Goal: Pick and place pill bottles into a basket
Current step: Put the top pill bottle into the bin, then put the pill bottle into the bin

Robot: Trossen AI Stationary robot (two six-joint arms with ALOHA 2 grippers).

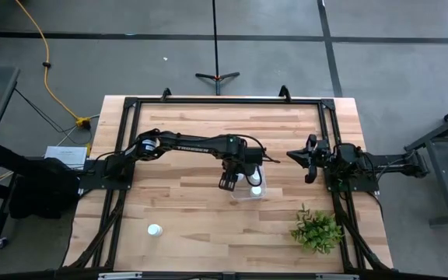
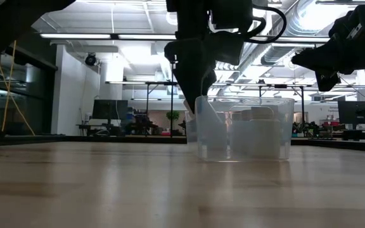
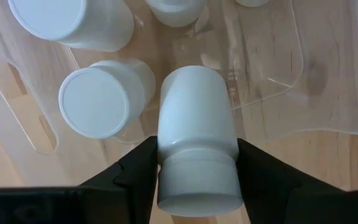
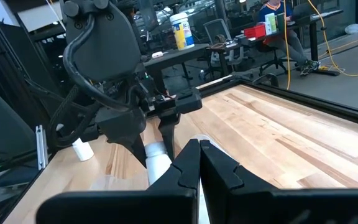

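Note:
My left gripper [image 1: 228,182] is over the near left part of the clear bin [image 1: 249,191] and is opening around a white pill bottle [image 3: 196,124]. The bottle points base-down into the bin. Several other white bottles [image 3: 101,99] stand or lie in the bin on its floor. One more bottle [image 1: 155,230] stands alone on the table near the front left; it also shows in the right wrist view [image 4: 82,150]. My right gripper [image 1: 311,160] is shut and empty, held above the table to the right of the bin. My left gripper has the bottle between its two fingers at the ribbed cap [image 3: 166,152]. One finger is on each side. The fingers come from above, nearly straight down. The bottle is tilted, cap toward the wrist, base [image 3: 194,78] down inside the bin; whether it touches the floor I cannot tell.
A green leafy plant [image 1: 316,230] stands at the table's front right. A black frame [image 1: 131,105] runs around the wooden tabletop. Open wood lies in front of and to the left of the bin.

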